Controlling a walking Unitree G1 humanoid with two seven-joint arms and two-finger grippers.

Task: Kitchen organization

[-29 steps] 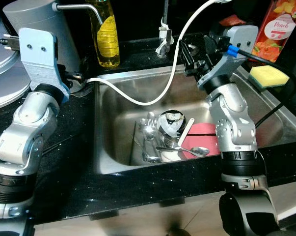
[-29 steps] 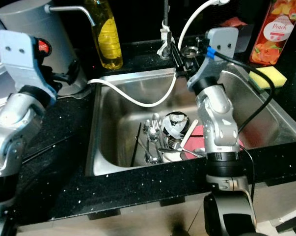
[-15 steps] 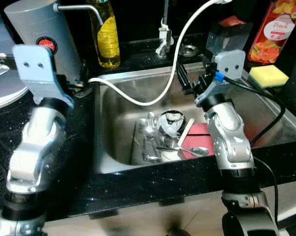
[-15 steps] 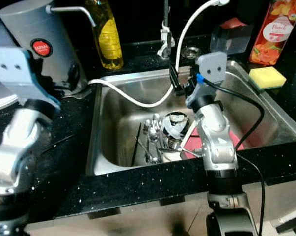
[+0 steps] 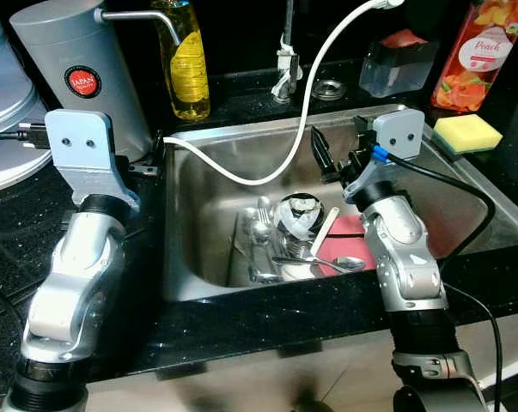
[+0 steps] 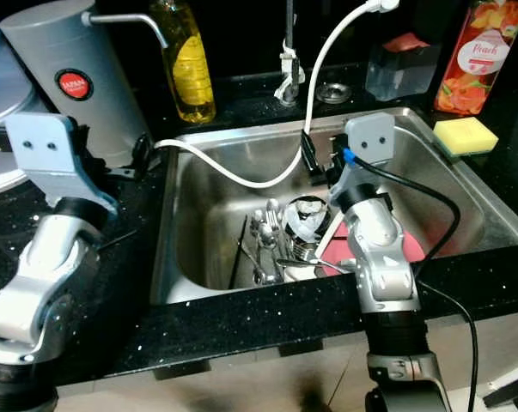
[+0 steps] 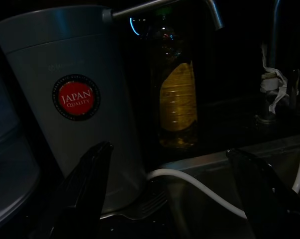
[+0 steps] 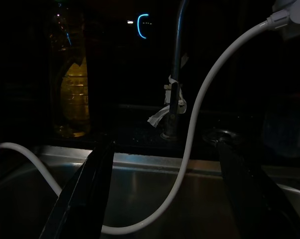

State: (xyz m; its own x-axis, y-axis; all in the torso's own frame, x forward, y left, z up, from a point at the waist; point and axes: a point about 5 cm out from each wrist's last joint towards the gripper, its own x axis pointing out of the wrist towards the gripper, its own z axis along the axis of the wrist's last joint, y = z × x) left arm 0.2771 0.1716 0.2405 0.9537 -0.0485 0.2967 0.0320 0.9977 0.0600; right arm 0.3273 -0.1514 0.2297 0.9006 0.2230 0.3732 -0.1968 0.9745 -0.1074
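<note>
A steel sink (image 5: 198,257) holds a heap of cutlery (image 5: 259,236), a shiny upturned glass bowl (image 5: 299,215), a red plate (image 5: 362,236) and a spoon (image 5: 340,263). My right gripper (image 5: 338,154) hangs open over the sink's far half, above the bowl, pointing at the faucet (image 8: 174,74); nothing is between its fingers (image 8: 85,199). My left gripper (image 7: 169,152) is open over the counter at the sink's left rim, facing the grey canister (image 7: 65,99) and the yellow soap bottle (image 7: 178,99).
A white hose (image 5: 267,172) loops from the canister across the sink and up past the faucet. A yellow sponge (image 5: 469,133), a peach carton (image 5: 490,51) and a clear container (image 5: 398,64) stand at the back right. White plates (image 5: 5,103) are stacked far left.
My right arm has come down and back from the sink's far rim to hang over the basin. My left arm has dropped and shifted toward the sink's left rim.
</note>
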